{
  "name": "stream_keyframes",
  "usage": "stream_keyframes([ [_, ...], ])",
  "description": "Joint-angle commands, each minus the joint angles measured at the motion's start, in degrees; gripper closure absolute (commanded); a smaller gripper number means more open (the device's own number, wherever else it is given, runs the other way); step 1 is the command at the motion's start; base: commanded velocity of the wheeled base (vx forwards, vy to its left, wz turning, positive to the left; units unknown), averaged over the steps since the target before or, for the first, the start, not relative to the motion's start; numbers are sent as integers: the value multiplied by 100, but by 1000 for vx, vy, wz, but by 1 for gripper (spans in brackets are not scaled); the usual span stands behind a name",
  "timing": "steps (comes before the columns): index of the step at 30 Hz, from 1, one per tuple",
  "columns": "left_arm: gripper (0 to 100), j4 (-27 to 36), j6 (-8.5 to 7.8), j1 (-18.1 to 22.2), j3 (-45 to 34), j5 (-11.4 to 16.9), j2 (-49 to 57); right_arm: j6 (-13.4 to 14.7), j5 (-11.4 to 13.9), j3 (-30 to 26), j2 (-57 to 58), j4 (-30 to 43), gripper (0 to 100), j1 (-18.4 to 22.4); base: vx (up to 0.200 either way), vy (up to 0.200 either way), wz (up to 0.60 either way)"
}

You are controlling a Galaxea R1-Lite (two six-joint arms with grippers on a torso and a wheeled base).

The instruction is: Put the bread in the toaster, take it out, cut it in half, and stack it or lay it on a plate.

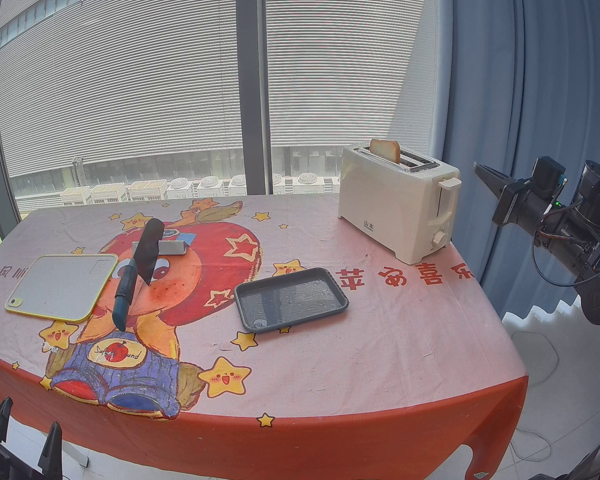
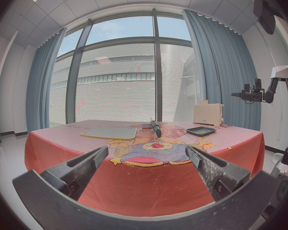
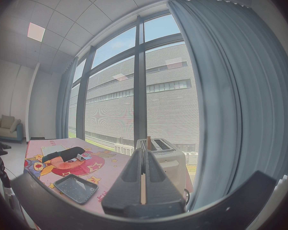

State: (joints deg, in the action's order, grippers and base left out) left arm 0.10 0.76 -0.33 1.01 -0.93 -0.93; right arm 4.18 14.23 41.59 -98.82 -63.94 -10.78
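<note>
Cream toaster (image 1: 397, 201) hides most of the bread (image 1: 385, 149).

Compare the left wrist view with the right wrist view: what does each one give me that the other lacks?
Left wrist view adds the open left gripper and the right gripper raised to the right of the toaster. Right wrist view adds that gripper shut, close up, the toaster's slots from above, and a sofa. Shared: toaster with bread standing in a slot, dark tray, knife, cutting board.
</note>
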Motion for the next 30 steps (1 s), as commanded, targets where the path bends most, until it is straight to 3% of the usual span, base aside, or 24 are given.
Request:
stream_keyframes([
  [1, 0, -1, -5, -2, -101, -4, 66, 13, 1, 253, -331, -409, 100, 164, 0, 0, 0],
  [9, 0, -1, 4, -2, -101, -4, 66, 21, 10, 613, -1149, -1138, 100, 304, 0, 0, 0],
  [18, 0, -1, -5, -2, -101, -4, 66, 30, -8, 973, -1922, -1420, 100, 322, 0, 0, 0],
  [30, 0, -1, -5, -2, -101, -4, 75, 30, -16, 973, -2256, -1534, 100, 331, 0, 0, 0],
])
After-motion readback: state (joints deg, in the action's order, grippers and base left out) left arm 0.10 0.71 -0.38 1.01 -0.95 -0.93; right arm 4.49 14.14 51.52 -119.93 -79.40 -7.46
